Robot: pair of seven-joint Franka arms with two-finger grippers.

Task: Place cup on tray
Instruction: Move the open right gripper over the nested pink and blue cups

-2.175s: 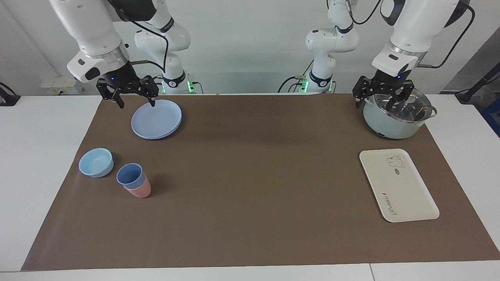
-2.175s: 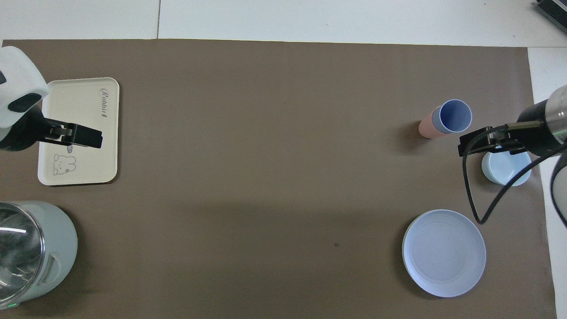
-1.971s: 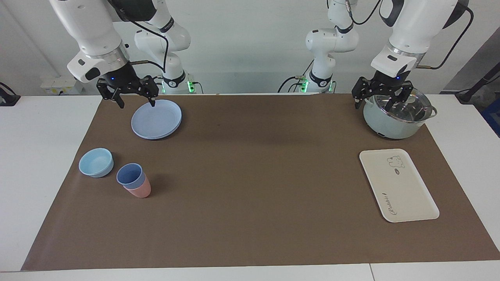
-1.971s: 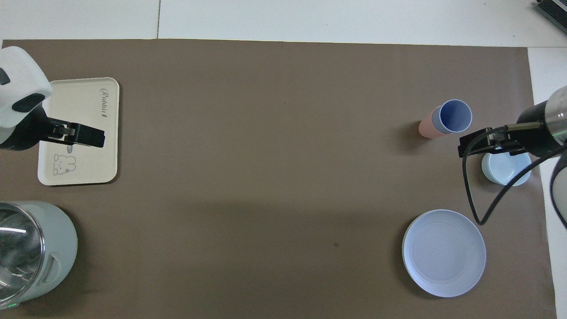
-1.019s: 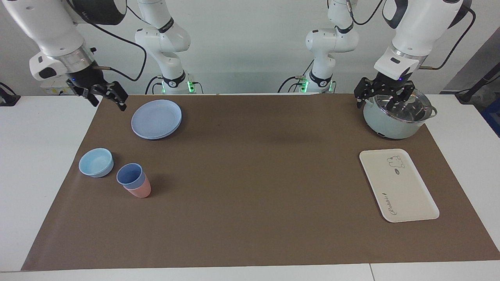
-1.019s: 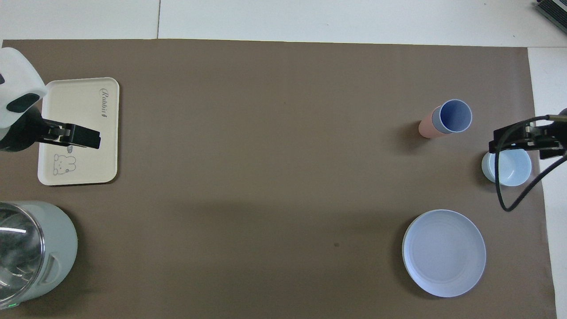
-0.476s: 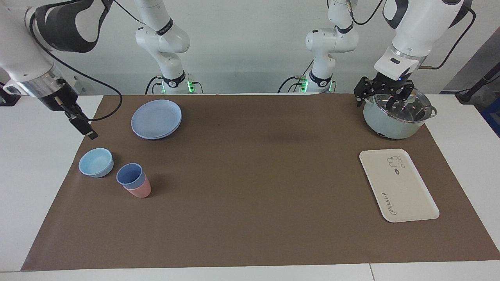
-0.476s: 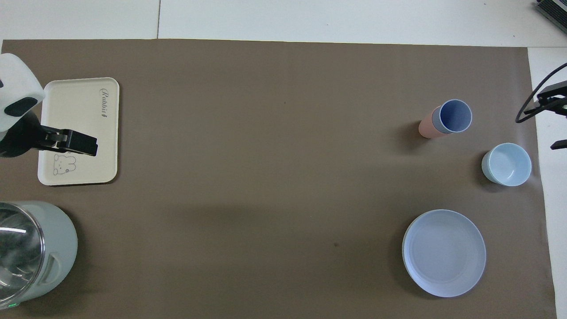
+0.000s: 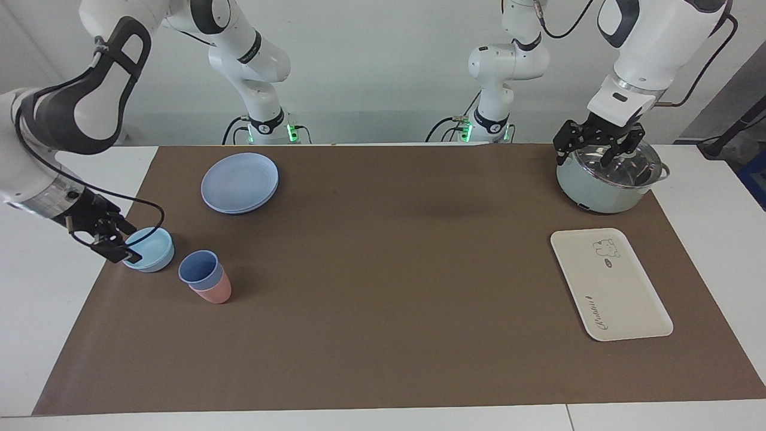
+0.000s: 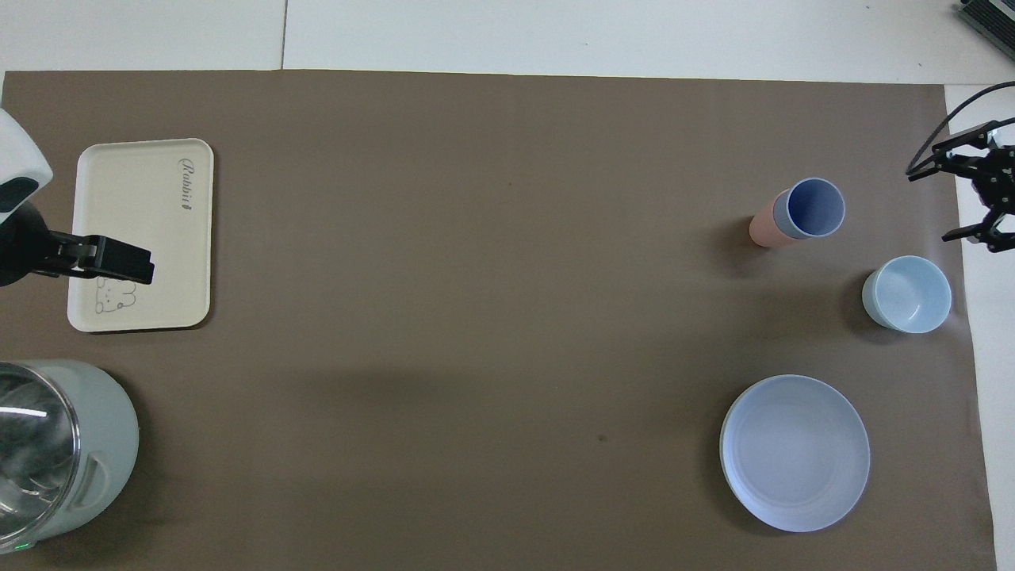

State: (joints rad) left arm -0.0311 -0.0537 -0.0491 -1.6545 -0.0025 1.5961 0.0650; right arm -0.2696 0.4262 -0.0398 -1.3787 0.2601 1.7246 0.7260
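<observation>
The cup sits nested in a pink cup, just past the right gripper fingers, which look parted. Left gripper fingers are spread wide over the tray.

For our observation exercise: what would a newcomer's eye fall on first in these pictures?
Probably the periwinkle cup nested in a pink cup at the right arm's end of the table, beside a light-blue bowl. The right gripper, open, hangs well above the table near that bowl. At the left arm's end, the cream tray lies bare, and the left gripper waits over it, near a lidded pot.
</observation>
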